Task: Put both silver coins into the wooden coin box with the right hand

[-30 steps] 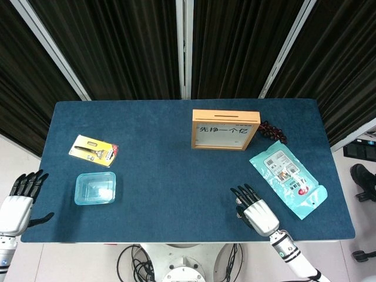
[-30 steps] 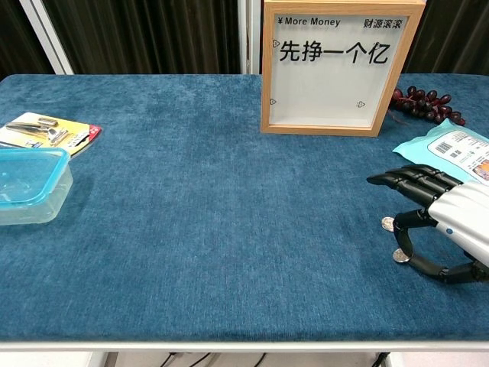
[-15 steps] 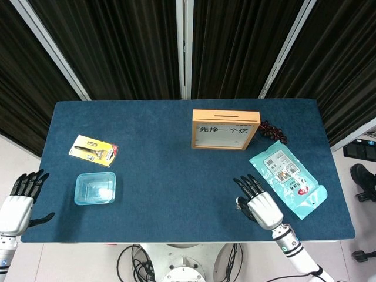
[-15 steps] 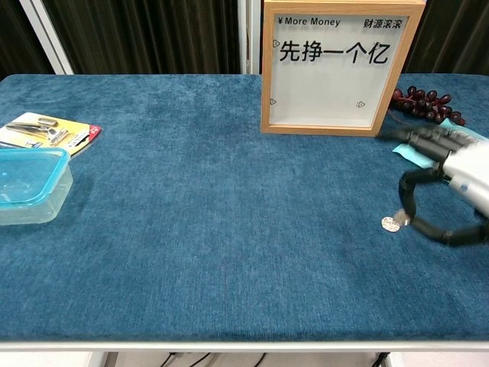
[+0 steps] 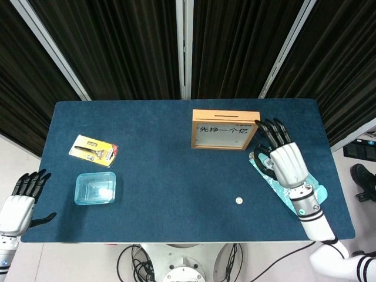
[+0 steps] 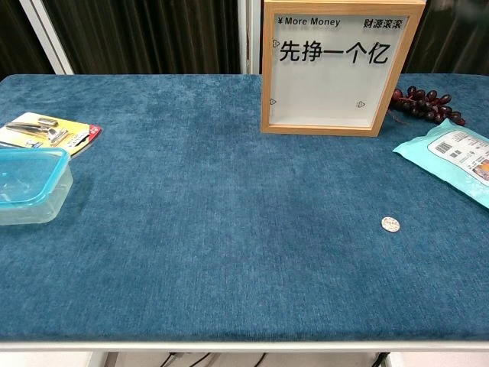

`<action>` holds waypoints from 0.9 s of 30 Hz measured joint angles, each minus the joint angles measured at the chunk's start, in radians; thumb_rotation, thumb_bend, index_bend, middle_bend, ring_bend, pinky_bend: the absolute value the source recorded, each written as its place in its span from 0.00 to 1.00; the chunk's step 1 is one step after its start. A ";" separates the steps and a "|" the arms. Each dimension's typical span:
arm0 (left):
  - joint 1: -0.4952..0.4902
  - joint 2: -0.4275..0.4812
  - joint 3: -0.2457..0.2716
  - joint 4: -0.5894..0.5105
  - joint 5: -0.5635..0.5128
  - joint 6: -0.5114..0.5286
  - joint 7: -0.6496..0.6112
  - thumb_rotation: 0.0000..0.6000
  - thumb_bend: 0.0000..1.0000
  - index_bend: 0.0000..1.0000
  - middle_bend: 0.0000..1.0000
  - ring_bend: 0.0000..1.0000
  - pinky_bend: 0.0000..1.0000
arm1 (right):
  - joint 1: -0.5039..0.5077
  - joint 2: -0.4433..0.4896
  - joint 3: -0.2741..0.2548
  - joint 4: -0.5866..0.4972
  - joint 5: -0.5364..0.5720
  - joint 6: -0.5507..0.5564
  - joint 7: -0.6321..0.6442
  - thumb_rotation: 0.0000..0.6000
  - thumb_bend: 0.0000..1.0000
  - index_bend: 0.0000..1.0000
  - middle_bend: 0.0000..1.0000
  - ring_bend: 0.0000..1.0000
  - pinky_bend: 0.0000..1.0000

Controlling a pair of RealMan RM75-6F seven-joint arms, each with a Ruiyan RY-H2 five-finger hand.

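A: Start with the biggest thing. Why does the blue table [image 5: 158,153] look so spread out?

B: I'd judge it is laid out so that each item has room around it. The wooden coin box [image 5: 225,130] stands upright at the far side with its slot on the top edge, so a coin has to come down into it from above. That would explain why the right hand [image 5: 283,157] is raised just beside the box's right end, over the teal packet [image 5: 292,187].

A: Is it carrying a coin?

B: Yes, at the thumb's tip. Its back faces the head camera, the fingers [image 5: 275,130] point away and are slightly fanned, and the thumb side is tucked under but still visible. The chest view does not show the hand at all.

A: And the other coin?

B: One silver coin [image 6: 390,223] lies flat on the cloth, near the front edge and well apart from the box. The second is visible too, at the right thumb's tip.

A: The left hand [image 5: 22,198]?

B: It idles off the table's left edge with fingers apart, holding nothing. That fits, since the job belongs to the right hand.

A: What about the rest?

B: A clear plastic container [image 5: 94,188] and a yellow card pack [image 5: 93,148] sit on the left. A bunch of dark red grapes [image 6: 425,104] lies behind the packet. All are out of the working path.
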 measured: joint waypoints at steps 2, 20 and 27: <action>-0.001 0.004 0.000 -0.007 0.001 0.000 0.002 1.00 0.05 0.00 0.00 0.00 0.00 | 0.029 0.028 0.033 -0.035 0.074 -0.053 -0.033 1.00 0.46 0.72 0.08 0.00 0.00; 0.004 0.049 0.005 -0.047 -0.003 -0.002 0.003 1.00 0.05 0.00 0.00 0.00 0.00 | 0.435 0.133 0.221 -0.123 1.130 -0.357 -0.376 1.00 0.48 0.74 0.08 0.00 0.00; 0.005 0.057 0.005 -0.046 -0.006 -0.005 -0.004 1.00 0.05 0.00 0.00 0.00 0.00 | 0.638 0.157 0.243 -0.090 1.568 -0.385 -0.487 1.00 0.48 0.74 0.09 0.00 0.00</action>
